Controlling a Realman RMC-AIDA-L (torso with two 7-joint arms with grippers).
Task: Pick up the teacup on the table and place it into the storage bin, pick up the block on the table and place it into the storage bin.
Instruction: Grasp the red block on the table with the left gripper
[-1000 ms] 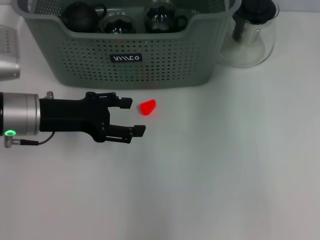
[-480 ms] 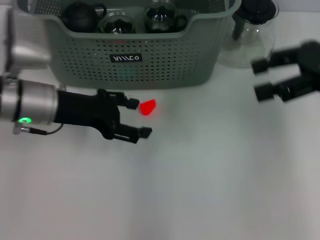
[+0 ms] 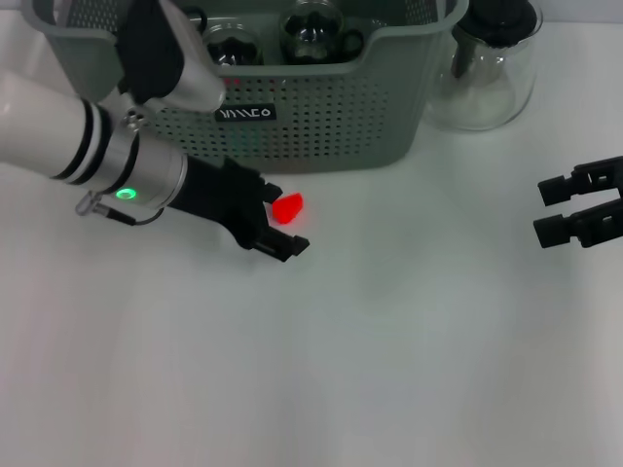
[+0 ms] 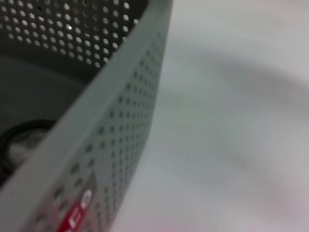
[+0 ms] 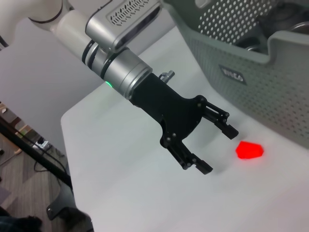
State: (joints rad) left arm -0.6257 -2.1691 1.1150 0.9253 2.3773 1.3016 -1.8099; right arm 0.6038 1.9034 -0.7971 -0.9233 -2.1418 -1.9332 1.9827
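The red block [image 3: 287, 207] [image 5: 249, 150] lies on the white table just in front of the grey-green storage bin [image 3: 331, 117] [image 5: 270, 72] [image 4: 125, 121]. My left gripper [image 3: 285, 220] [image 5: 218, 149] is open and points at the block. In the right wrist view its fingertips stop just short of the block, with nothing between them. My right gripper [image 3: 544, 211] hangs open and empty at the table's right edge. Two glass teacups [image 3: 311, 29] stand inside the bin. No teacup shows on the table.
A clear glass teapot [image 3: 492, 63] with a black lid stands to the right of the bin. My left forearm [image 3: 58, 141] crosses in front of the bin's left corner. The table's edge [image 5: 72, 145] shows in the right wrist view, with floor below it.
My left arm has swung in from the left and its open gripper has come closer to the block. My right gripper has dropped from beside the teapot to the right edge.
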